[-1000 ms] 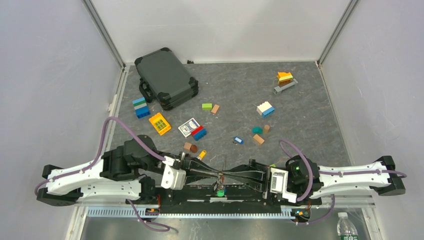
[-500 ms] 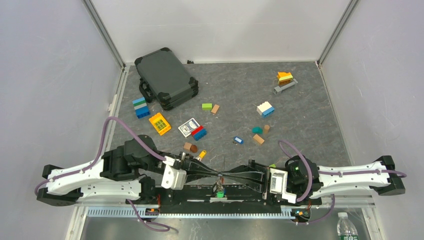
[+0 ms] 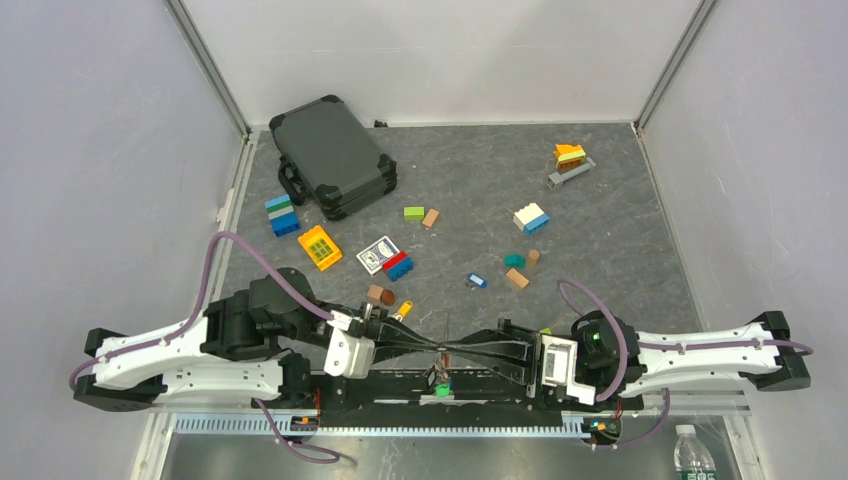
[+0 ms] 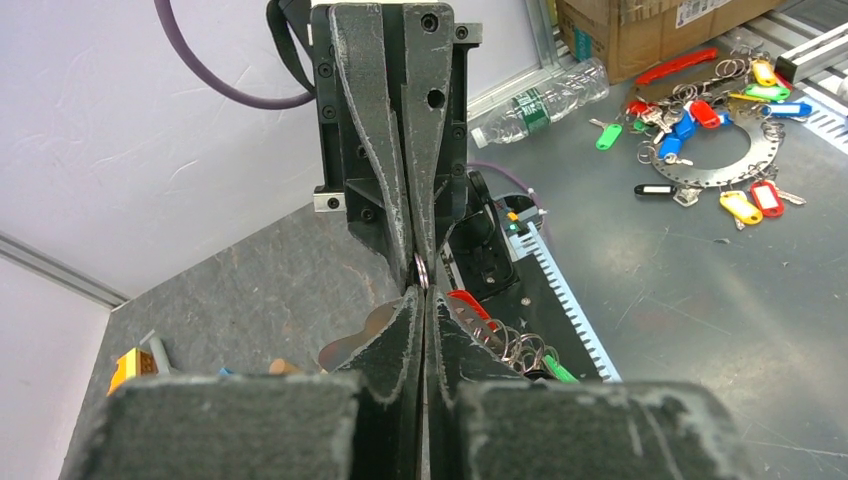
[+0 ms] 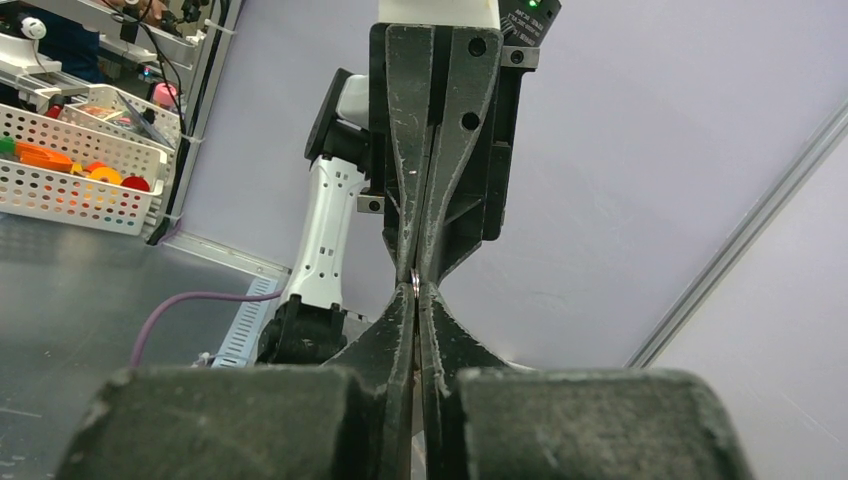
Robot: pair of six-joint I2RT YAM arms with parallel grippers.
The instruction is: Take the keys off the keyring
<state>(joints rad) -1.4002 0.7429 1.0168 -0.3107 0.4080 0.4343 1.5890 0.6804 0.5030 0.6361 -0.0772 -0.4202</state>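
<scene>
Both grippers meet tip to tip high over the table's near edge. My left gripper (image 3: 432, 347) and right gripper (image 3: 455, 350) are each shut on the thin metal keyring (image 3: 443, 349), which is held edge-on between them. The ring shows as a sliver at the fingertips in the left wrist view (image 4: 421, 270) and the right wrist view (image 5: 414, 288). Keys hang under it (image 3: 439, 380), with a red head (image 4: 470, 303), a green head (image 4: 560, 368) and small split rings (image 4: 520, 350). A small blue-headed key (image 3: 476, 281) and a yellow one (image 3: 405, 308) lie loose on the mat.
A black case (image 3: 333, 155) stands at the back left. A playing-card box (image 3: 378, 254) and scattered coloured blocks (image 3: 530, 218) lie mid-mat, with brown pieces (image 3: 380, 294) close behind the left gripper. A metal rail (image 3: 400, 424) runs along the near edge.
</scene>
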